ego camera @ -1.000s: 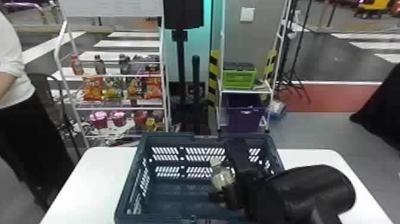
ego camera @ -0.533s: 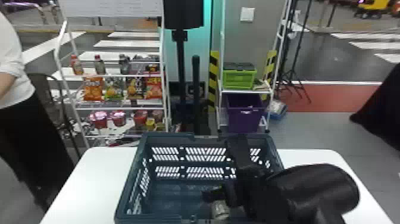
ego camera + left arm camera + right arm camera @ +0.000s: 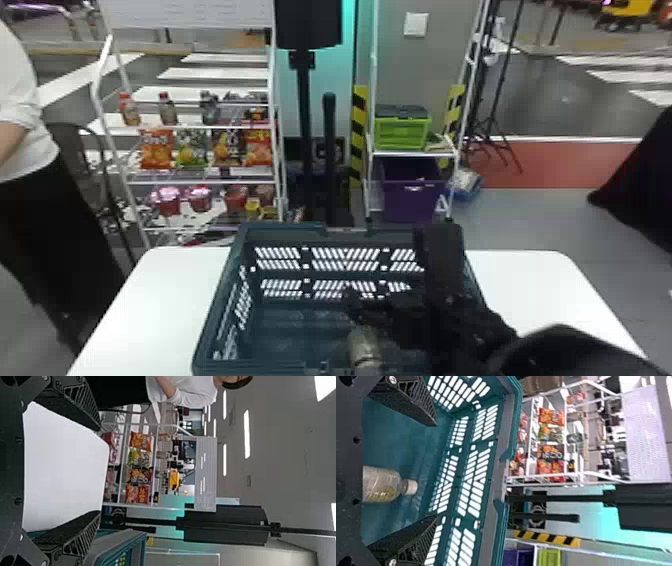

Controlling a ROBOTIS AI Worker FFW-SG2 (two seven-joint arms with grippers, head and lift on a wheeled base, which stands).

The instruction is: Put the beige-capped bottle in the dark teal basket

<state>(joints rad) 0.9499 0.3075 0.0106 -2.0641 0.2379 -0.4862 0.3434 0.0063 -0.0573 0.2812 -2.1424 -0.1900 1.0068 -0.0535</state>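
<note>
My right gripper [image 3: 350, 305] is over the dark teal basket [image 3: 280, 227] in the head view. Just below it the bottle [image 3: 366, 347] is inside the basket, near the front wall. In the right wrist view the right gripper [image 3: 435, 471] stands open, its two fingers well apart. Between and beyond them the bottle [image 3: 381, 485] with its beige cap rests in the basket [image 3: 407, 443], touching neither finger. The left gripper [image 3: 98, 471] is open and holds nothing in the left wrist view, beside the basket [image 3: 123, 548].
The white table [image 3: 165, 295] carries the basket. Behind it stand a shelf with snack bags [image 3: 156, 150], bottles and cups, and a rack holding a green crate [image 3: 402, 131] and a purple bin [image 3: 410, 192]. A black pole [image 3: 304, 125] rises between them.
The bottle was at the right gripper a second ago, tilted above the basket floor. It has since been let go and is lower, nearer the basket's front wall.
</note>
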